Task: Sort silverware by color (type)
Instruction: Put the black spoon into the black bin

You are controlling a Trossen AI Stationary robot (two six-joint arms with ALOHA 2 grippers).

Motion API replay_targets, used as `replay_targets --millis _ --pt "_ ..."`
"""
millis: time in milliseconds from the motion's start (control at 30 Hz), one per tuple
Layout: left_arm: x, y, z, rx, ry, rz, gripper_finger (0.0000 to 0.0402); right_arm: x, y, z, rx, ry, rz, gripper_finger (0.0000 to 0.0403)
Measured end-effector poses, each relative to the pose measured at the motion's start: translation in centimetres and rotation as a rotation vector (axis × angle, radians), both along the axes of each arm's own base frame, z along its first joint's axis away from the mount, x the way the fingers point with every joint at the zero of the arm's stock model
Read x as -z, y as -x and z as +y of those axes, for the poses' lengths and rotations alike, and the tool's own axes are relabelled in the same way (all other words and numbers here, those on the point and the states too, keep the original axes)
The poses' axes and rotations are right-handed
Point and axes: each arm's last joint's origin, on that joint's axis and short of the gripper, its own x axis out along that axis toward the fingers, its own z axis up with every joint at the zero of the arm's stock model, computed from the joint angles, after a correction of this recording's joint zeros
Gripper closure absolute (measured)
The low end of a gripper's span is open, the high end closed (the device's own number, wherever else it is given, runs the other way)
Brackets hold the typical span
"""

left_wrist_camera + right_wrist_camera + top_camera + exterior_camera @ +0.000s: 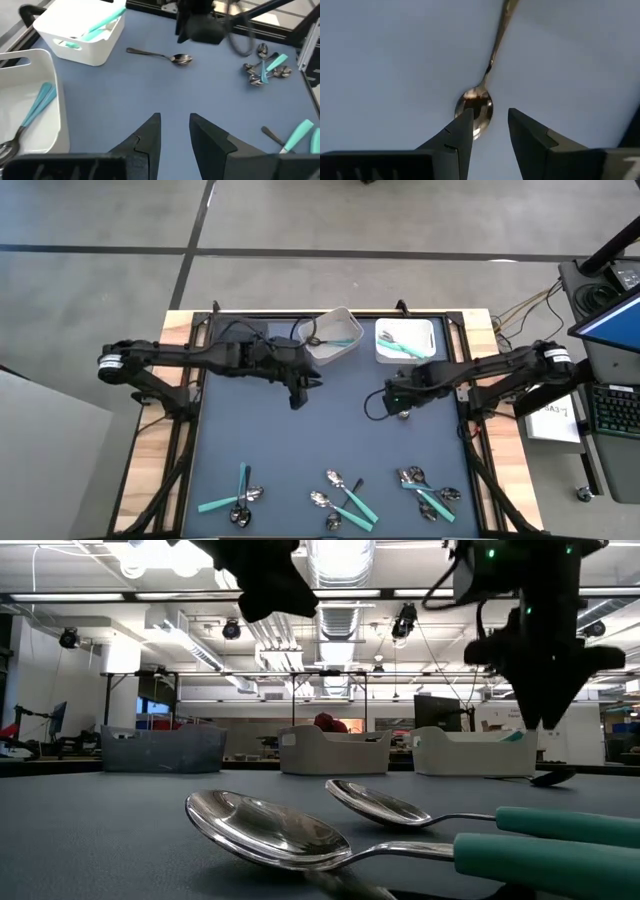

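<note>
Steel all-metal spoon (479, 95) sits alone on the bench (300, 450), mid-right, just below the right white bin (430, 345). That's the piece I'd go for next, I think.

Right tool (489, 131) hangs right above it: in the right wrist view the bowl sits between the fingers, hard against one of them, and the handle runs straight away from the tool. Long axis is roughly in line with the tool's forward direction, so closing across the neck looks feasible. Fingers are parted a moderate gap, nothing held. In the low view the spoon lies flat on the bench under the right tool, not yet touched as far as I can tell.

Left tool (174, 131) hovers further left, near the left white bin (335, 340), fingers parted narrowly, empty. It's well apart from that spoon; right arm is clearly nearer.

Remaining silverware: three clusters along the near edge, left (240, 498), middle (343, 498), right (428, 488), teal handles mixed with metal pieces. Both white bins already hold teal-handled pieces.

Risk as I see it: a flat, thin spoon may slip from a top-down pinch.
</note>
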Motion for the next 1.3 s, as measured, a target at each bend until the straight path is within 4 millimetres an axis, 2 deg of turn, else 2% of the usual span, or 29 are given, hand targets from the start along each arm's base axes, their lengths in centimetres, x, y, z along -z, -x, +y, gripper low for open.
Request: replay_targets --millis 167,367,467,567,700,900,1067,1300 --pt "-0.5 0.2 -0.1 0.003 -0.002 -0.015 0.0317 2.6 -0.6 -0.2 0.023 0.048 0.010 0.0289" --pt "-2.3 0.9 -0.3 0.008 -0.007 -0.075 0.0317 6.1 -1.1 -1.0 0.063 0.071 0.152 0.0289" --pt "-3.3 1.4 -0.4 0.015 -0.019 -0.109 0.0317 7.3 -1.6 -1.3 0.042 0.065 0.187 0.0289" --pt "-4.2 2.0 -0.4 0.025 -0.041 -0.129 0.0317 7.4 -2.1 -1.3 0.028 0.051 0.227 0.0290" --pt "-5.1 2.8 -0.5 0.030 -0.061 -0.158 0.0317 6.5 -2.2 -1.3 0.054 0.055 0.235 0.0296" --pt "-6.2 3.9 -0.5 0.019 -0.075 -0.198 0.0317 4.9 -3.3 -1.4 0.055 0.064 0.044 0.0311" --pt "-6.7 4.3 -0.4 -0.025 -0.120 -0.207 0.0317 5.0 -3.7 -1.6 0.047 0.094 0.016 0.0319" --pt "-6.9 4.6 -0.4 -0.028 -0.126 -0.216 0.0317 6.5 -4.4 -2.3 0.039 0.095 0.035 0.0320"
